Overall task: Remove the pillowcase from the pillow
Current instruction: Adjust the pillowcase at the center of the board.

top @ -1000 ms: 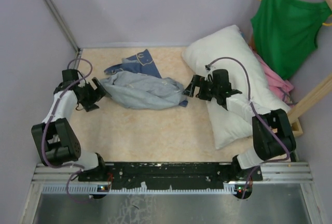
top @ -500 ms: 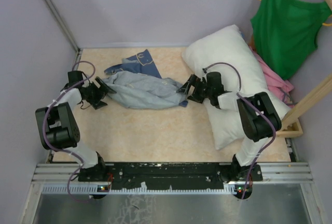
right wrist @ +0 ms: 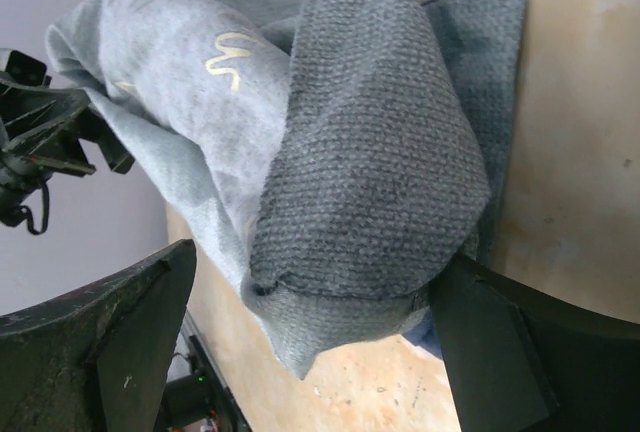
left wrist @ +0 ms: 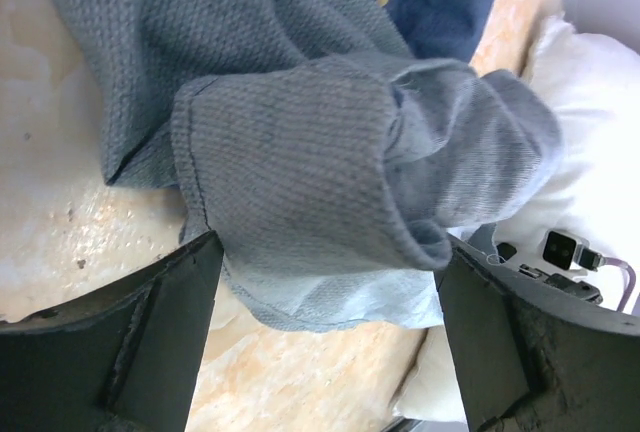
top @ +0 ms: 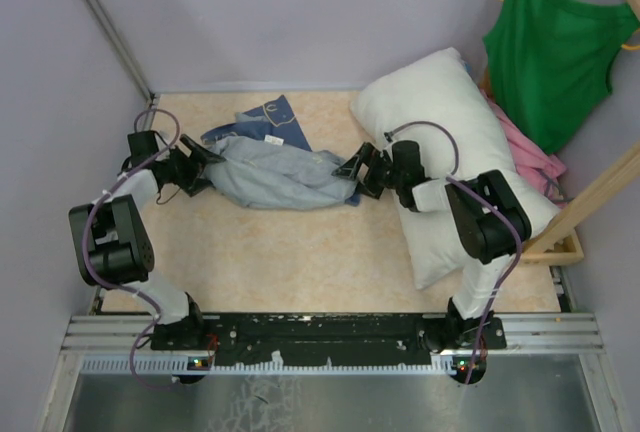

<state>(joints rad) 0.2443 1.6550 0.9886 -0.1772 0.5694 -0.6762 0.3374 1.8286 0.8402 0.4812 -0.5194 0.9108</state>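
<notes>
Pale grey-blue woven cloth pillowcase (top: 275, 174), its darker denim-blue face showing along the upper edge, lies crumpled on the beige speckled tabletop (top: 300, 262), centre-left of the overhead frame. Plump white rectangular pillow (top: 440, 102) sits at upper right, bare. The case looks fully off it, with only its right end near the pillow's edge.

Left gripper (top: 197, 167) is at the case's left end, right gripper (top: 350, 167) at its right end. Both stand spread wide. Each wrist view shows a rolled fold of cloth lying in the gap between the fingers, not squeezed.

Handling, by judgement: the case is light and limp, no stiffness, so it will sag and bunch wherever unsupported. Coarse weave should give purchase; not slippery, nothing fragile. Best hold looks like the thick rolled fold or the stitched hem, several layers at once. A single thin layer may pull free. Pillow light and squashy.
</notes>
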